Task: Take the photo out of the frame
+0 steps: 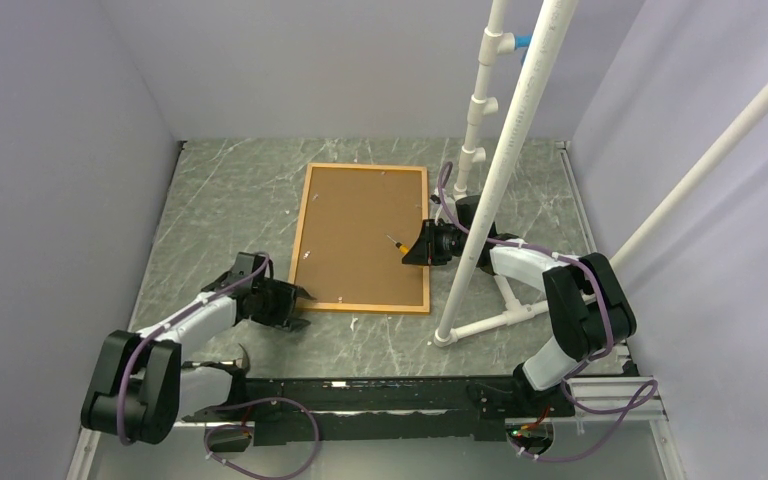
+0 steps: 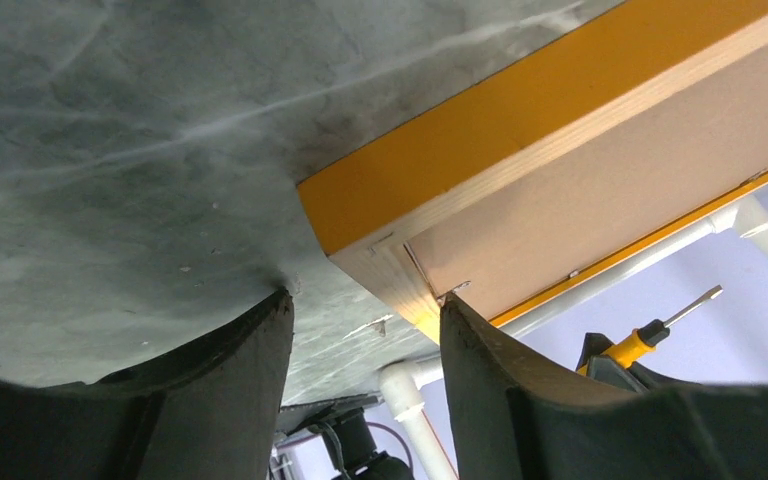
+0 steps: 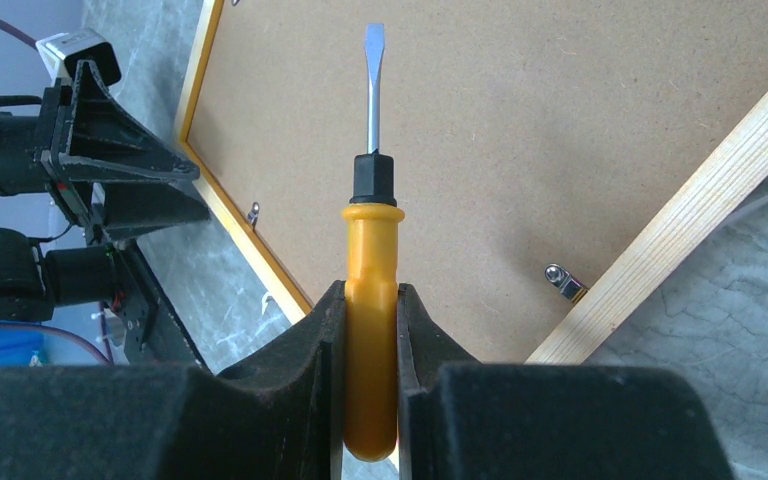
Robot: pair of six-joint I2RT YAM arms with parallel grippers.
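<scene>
**Frame face-down, screwdriver in the right claw**

The frame (image 1: 361, 305) lies flat near the middle of the grey marbled table (image 1: 220, 200), back side up. Its thin orange rim runs round a plain brown backing board (image 1: 360, 235) that fills the opening. The photo is hidden under that board.

The right gripper (image 3: 370, 300) is pinched tight on the yellow-orange handle of a flat-blade screwdriver (image 3: 371, 240). Both fingers press the handle's sides, and the black collar and bare steel shaft stick out ahead of them. In the overhead view the tool is held over the right part of the backing board, just inside the frame's right edge, with its blade aimed left across the board. Whether the tip touches the board cannot be told. In the right wrist view a small metal retaining clip (image 3: 565, 283) sits on the board against the frame's pale unpainted wood rail. A second clip (image 3: 252, 212) sits along the orange edge at the left.

The left gripper (image 2: 365, 300) is low on the table at the frame's near-left corner, with its jaws spread apart. In the left wrist view that corner sits just beyond the gap between the two dark fingers (image 2: 230, 380), and one fingertip is right at the corner's wood end grain.

A white PVC pipe stand (image 1: 505, 170) rises from the table just right of the frame, in front of the right arm.
</scene>
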